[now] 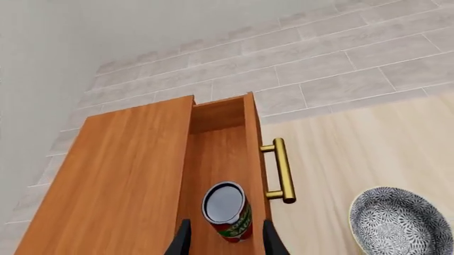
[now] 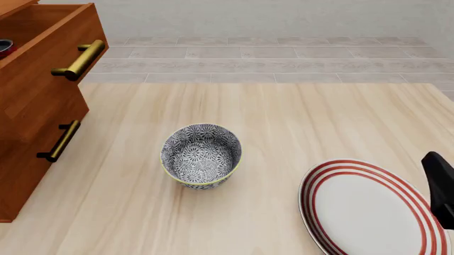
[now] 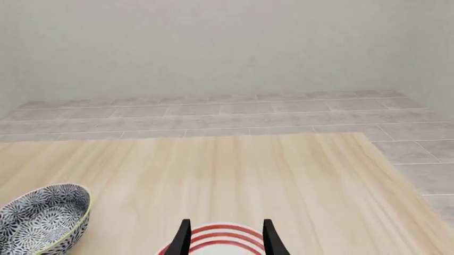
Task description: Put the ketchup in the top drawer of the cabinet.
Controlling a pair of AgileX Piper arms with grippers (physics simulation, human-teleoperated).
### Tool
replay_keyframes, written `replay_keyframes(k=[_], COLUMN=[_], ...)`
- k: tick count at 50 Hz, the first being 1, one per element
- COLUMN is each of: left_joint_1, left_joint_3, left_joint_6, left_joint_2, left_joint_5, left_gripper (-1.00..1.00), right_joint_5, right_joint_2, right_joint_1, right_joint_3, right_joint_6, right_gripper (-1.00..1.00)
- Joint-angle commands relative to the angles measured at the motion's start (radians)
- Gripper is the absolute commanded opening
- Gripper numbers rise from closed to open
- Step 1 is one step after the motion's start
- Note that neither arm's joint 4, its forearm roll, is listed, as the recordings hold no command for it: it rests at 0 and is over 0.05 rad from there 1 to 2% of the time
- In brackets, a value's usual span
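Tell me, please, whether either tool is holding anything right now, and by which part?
Neither is. The left tool is open above the can, which sits inside the open top drawer. The right tool is open over the plate.

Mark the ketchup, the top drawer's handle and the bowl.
ketchup (image 1: 225, 202): left wrist view, its dark top.
top drawer handle (image 2: 80, 59): front view, middle of the brass bar.
bowl (image 2: 201, 156): front view, patterned inside.
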Motion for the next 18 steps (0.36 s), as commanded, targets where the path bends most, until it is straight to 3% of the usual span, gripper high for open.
replay_keyframes(k=[1, 7, 12, 18], left_joint_1=[-0.026, -0.042, -0.093, -0.145], left_joint_3=[-0.017, 0.02, -0.009, 0.033], left_joint_6=[0.009, 0.046, -0.003, -0.003], left_joint_2=[-0.086, -0.175, -0.232, -0.308], left_joint_5=[0.058, 0.046, 0.09, 0.095], left_gripper=[1.0, 1.0, 1.0, 1.0], right_joint_5=[0.001, -0.006, -0.022, -0.011], right_joint_2=[-0.002, 0.001, 0.016, 0.007], right_joint_1=[0.002, 0.002, 0.004, 0.004], right_joint_3=[0.002, 0.008, 0.01, 0.004], right_joint_6=[-0.001, -0.003, -0.004, -0.002], right_gripper=[1.0, 1.0, 1.0, 1.0])
